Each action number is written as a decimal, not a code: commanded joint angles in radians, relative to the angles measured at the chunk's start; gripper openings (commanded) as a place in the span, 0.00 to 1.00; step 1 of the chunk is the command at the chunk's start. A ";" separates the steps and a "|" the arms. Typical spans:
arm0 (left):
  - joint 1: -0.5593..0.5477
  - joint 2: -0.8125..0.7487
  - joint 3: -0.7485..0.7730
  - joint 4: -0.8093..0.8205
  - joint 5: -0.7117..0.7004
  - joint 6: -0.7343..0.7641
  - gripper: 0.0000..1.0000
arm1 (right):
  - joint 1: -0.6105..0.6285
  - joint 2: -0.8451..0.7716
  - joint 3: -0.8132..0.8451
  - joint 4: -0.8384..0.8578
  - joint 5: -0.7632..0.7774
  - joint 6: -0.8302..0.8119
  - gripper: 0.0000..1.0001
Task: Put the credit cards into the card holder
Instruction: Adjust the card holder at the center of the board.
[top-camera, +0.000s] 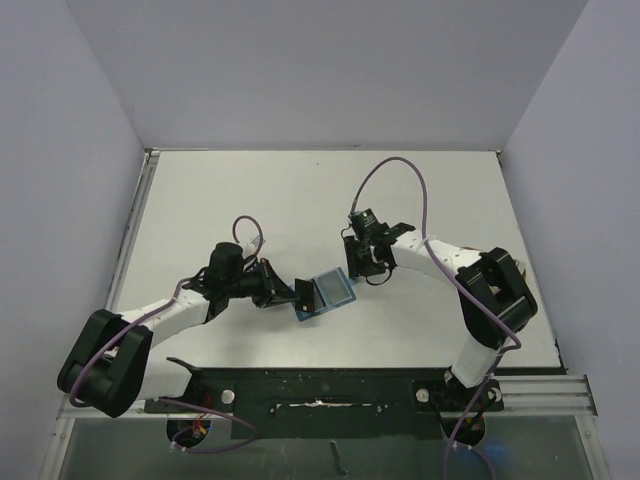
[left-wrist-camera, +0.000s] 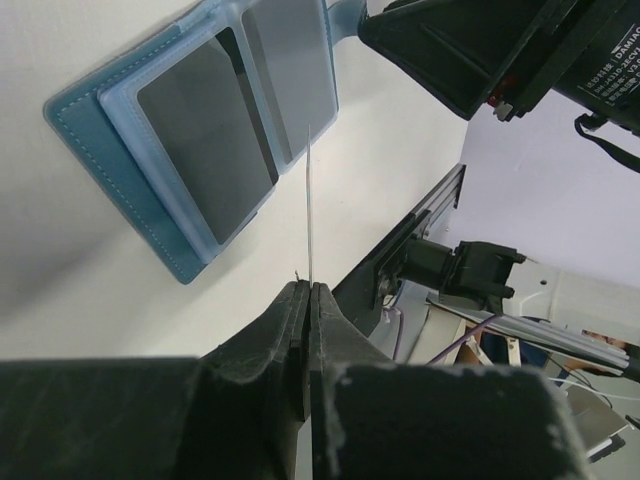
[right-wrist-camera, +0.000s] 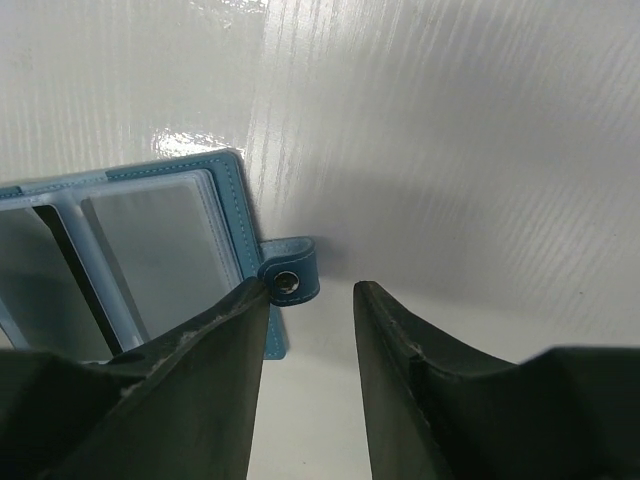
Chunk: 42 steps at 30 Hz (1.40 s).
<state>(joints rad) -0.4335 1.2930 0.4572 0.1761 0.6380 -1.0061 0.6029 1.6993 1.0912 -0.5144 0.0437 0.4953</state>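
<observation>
The teal-blue card holder lies open on the white table, its lighter blue slots facing up; it also shows in the left wrist view and the right wrist view. My left gripper is shut on a thin credit card, seen edge-on, whose far edge reaches over the holder's slot pockets. My right gripper is open and low over the table at the holder's far edge. Its left finger sits right against the snap tab. No other card is in view.
The white table is walled by grey panels on three sides. A black rail runs along the near edge by the arm bases. The right gripper's body hangs just beyond the holder in the left wrist view.
</observation>
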 joint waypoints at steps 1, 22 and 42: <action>-0.005 0.001 0.062 -0.030 0.006 0.054 0.00 | 0.005 0.017 0.026 0.052 -0.022 -0.015 0.38; 0.008 0.003 0.099 -0.144 -0.045 0.134 0.00 | 0.158 -0.003 -0.100 0.161 -0.077 0.122 0.29; 0.027 -0.012 0.084 -0.202 -0.054 0.132 0.00 | 0.260 -0.142 -0.096 0.095 -0.025 0.235 0.40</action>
<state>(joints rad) -0.4122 1.3128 0.5301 -0.0456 0.5690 -0.8768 0.8486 1.5867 0.9646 -0.4007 -0.0105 0.7204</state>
